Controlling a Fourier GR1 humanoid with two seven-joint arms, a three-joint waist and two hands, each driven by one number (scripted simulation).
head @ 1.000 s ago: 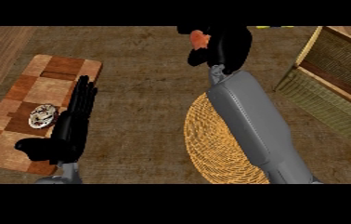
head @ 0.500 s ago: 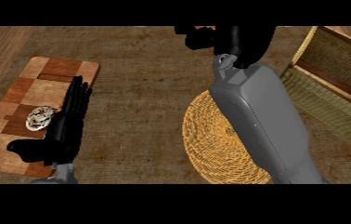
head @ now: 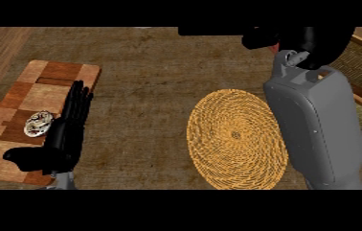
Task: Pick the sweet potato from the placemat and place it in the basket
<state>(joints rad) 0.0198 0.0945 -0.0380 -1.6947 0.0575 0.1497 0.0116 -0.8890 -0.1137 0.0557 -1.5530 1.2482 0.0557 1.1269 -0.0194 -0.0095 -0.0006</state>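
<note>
Woven straw placemat (head: pixel 237 138), patchwork wooden board (head: pixel 42 91), rough matt countertop (head: pixel 155 67).

A desk (head: pixel 148 72) fills nearly the whole view, seen from steeply above. Its top is a dull brown with a fine, mottled grain, evenly lit and without strong shadows. Along the upper left corner runs a narrow strip of paler, smoother wood (head: pixel 10 43) with lengthwise grain. On the left side lies a chequered wooden board (head: pixel 50 84) of light and dark brown squares, and a small round silvery object (head: pixel 38 123) rests on it, too small to identify.
</note>
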